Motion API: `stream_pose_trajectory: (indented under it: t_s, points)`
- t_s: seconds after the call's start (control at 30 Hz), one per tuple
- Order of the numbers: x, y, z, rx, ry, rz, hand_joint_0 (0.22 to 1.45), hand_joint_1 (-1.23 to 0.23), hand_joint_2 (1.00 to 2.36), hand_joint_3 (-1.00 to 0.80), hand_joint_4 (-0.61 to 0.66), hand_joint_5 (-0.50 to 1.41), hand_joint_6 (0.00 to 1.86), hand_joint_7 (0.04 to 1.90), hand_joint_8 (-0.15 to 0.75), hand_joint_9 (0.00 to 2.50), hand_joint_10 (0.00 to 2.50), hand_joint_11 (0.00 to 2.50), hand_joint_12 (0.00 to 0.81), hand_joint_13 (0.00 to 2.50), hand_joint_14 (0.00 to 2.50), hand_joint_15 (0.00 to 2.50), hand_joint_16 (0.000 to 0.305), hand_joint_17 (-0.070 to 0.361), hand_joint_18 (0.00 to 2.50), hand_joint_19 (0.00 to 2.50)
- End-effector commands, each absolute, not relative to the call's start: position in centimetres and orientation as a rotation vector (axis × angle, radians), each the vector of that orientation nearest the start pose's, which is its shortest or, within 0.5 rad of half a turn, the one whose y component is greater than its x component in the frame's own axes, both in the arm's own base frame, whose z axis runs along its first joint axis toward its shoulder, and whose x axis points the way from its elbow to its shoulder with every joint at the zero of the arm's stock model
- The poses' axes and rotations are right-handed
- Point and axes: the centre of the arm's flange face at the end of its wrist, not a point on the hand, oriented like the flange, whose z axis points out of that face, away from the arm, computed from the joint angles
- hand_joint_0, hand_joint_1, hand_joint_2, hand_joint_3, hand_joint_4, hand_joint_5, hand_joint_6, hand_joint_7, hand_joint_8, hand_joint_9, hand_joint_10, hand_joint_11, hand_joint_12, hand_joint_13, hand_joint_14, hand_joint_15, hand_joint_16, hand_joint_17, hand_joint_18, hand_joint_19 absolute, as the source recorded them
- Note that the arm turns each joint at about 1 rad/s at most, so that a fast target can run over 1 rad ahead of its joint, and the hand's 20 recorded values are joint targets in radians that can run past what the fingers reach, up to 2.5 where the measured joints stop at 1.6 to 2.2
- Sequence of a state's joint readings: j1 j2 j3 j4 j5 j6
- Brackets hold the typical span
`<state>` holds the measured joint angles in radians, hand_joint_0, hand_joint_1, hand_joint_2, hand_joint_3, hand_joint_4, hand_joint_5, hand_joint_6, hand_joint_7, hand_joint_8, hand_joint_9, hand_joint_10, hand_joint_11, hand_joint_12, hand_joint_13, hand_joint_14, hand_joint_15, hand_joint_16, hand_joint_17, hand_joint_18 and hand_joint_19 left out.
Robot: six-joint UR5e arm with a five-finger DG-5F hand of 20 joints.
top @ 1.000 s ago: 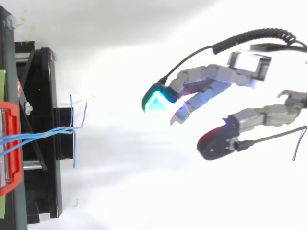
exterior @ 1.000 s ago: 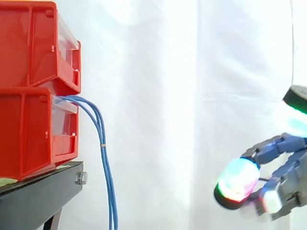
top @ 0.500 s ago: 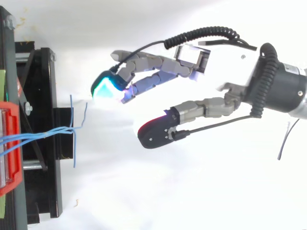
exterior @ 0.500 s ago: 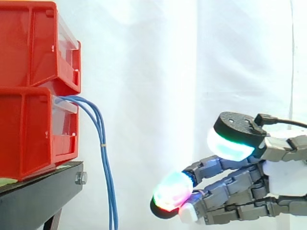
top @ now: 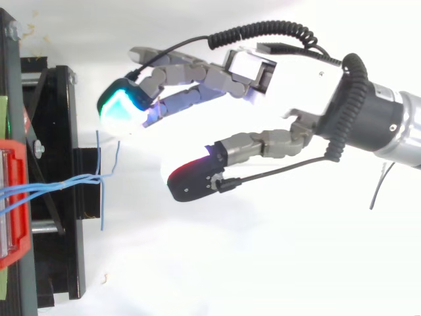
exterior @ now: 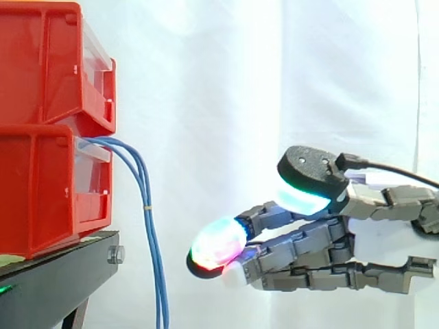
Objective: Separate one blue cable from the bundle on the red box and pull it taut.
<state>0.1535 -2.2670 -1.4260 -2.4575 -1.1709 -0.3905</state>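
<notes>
A bundle of thin blue cables comes out of the lower red bin and hangs down past the black stand, tied by a small yellow band. From above the blue cables fan out over the stand's edge. My hand reaches in from the right, fingers stretched toward the cables and thumb above them, holding nothing. Its nearest glowing fingertip is a short gap to the right of the bundle. In the top view the hand has its fingers close to the loose cable ends.
A second red bin is stacked on the lower one. The white curtain hangs behind. The stand's black frame runs along the left in the top view.
The hand has moved steadily left toward the cables, from the right edge to just short of the bundle. Its fingers stay spread. The cables have not moved.
</notes>
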Motion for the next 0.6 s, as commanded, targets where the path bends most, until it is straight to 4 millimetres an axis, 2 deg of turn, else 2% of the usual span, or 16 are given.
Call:
stream_pose_trajectory:
  t_s: [0.0, 0.1, 0.2, 0.57]
  points:
    - [74.8, -5.9, 18.0, 1.013, 1.084, 0.810, 0.49, -0.60, 1.00, -0.50, 0.19, -0.19, 0.50, 0.69, 0.237, 0.53, 0.00, 0.14, 0.238, 0.09, 0.00, 0.04, 0.028, 0.063, 0.00, 0.09]
    - [76.2, -5.7, 17.3, 1.026, 1.075, 0.828, 0.50, -0.60, 1.00, -0.50, 0.20, -0.18, 0.50, 0.68, 0.245, 0.57, 0.00, 0.13, 0.241, 0.13, 0.00, 0.03, 0.029, 0.065, 0.00, 0.09]
    - [77.6, -5.5, 17.6, 1.027, 1.076, 0.845, 0.50, -0.60, 1.00, -0.50, 0.21, -0.18, 0.50, 0.68, 0.245, 0.59, 0.00, 0.13, 0.244, 0.15, 0.00, 0.04, 0.029, 0.065, 0.00, 0.10]
    - [78.0, -4.7, 17.6, 1.007, 1.084, 0.843, 0.52, -0.59, 1.00, -0.50, 0.23, -0.16, 0.50, 0.70, 0.249, 0.66, 0.01, 0.16, 0.248, 0.24, 0.00, 0.05, 0.029, 0.064, 0.02, 0.14]
